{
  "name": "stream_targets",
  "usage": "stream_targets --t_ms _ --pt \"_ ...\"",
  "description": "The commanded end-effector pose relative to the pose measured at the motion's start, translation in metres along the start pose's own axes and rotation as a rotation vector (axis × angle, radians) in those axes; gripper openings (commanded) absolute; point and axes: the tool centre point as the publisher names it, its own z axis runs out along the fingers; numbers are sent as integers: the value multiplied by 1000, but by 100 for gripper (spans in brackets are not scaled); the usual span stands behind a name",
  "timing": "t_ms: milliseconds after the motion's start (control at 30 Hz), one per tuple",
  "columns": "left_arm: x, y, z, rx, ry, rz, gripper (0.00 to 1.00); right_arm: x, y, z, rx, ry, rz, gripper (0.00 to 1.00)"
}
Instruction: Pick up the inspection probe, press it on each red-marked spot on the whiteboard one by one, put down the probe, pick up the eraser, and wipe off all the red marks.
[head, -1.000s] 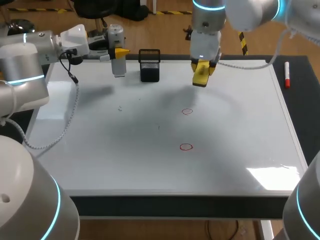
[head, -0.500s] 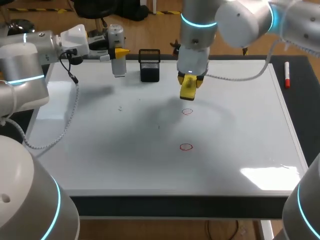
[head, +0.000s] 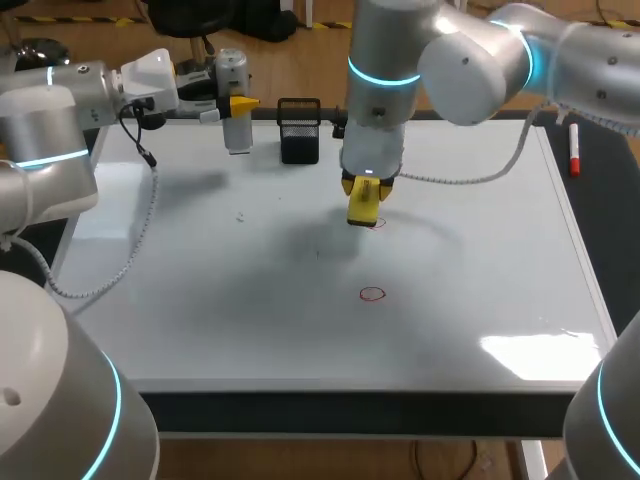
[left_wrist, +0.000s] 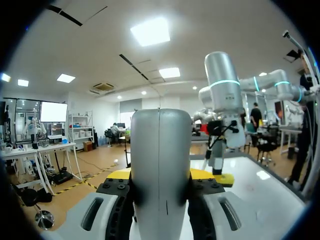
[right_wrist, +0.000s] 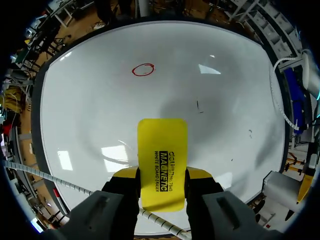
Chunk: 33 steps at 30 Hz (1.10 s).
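White is all that is seen along the near edge of the whiteboard (head: 200, 330), and just beyond it the nearer red ring (head: 372, 294) is found whole, not yet wiped. Further in, and here is the action: the yellow eraser (head: 364, 203) is clamped between both fingers of the right gripper (right_wrist: 162, 176), gripped by its long sides so that its free end is pointed down at the board. It is set right over the farther red ring (head: 377, 224), of which only a sliver is shown at the eraser's edge. Whether the board is actually being touched cannot be told. The placement is judged to be for the first wipe, with the nearer ring left for afterwards.

At the back, a black mesh holder (head: 299, 130) is stood by the board's far edge. Beside it, the silver inspection probe (head: 234, 112) is pinched from both sides in the left gripper (left_wrist: 160, 175) and held above the far-left corner, not laid down. It is probably parked there to keep the wiping lane free.
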Motion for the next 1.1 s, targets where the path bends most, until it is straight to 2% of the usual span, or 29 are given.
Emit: stream_targets --t_ms 33,467,1100 --pt "0 -1 0 0 0 1 0 -5 0 10 -3 6 -14 0" --pt "0 -1 0 0 0 1 0 -4 4 37 -19 31 -12 0" --pt "0 -1 0 0 0 1 0 -1 2 51 -18 18 -25 0"
